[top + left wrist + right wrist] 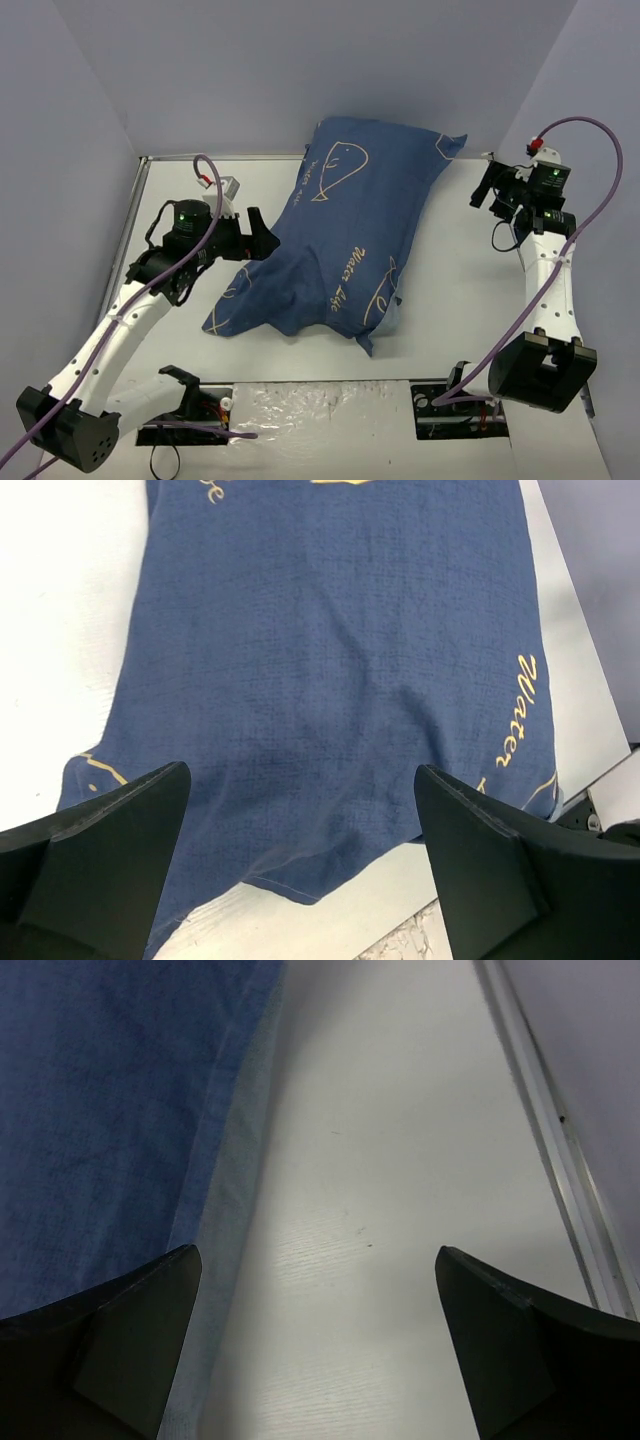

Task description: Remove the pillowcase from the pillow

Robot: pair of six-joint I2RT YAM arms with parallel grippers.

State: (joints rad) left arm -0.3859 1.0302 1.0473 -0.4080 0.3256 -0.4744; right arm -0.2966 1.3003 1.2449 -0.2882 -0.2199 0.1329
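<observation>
We note a flat white laminate worktop [460, 300] with a faint wood grain. Plain pale lavender-grey wall panels [300, 70] stand at left, back and right. A thin silver metal edge strip [560, 1150] borders it. A crinkled clear plastic sheet [320, 410] lies at the near edge. Light is even, shadows soft.

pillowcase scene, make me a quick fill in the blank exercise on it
The pillowcase is dark ____ with cream whale outlines.
The left gripper, pointed at the pillowcase, has its jaws ____.
The table under the right gripper is ____.
Missing words: blue; open; white.
</observation>
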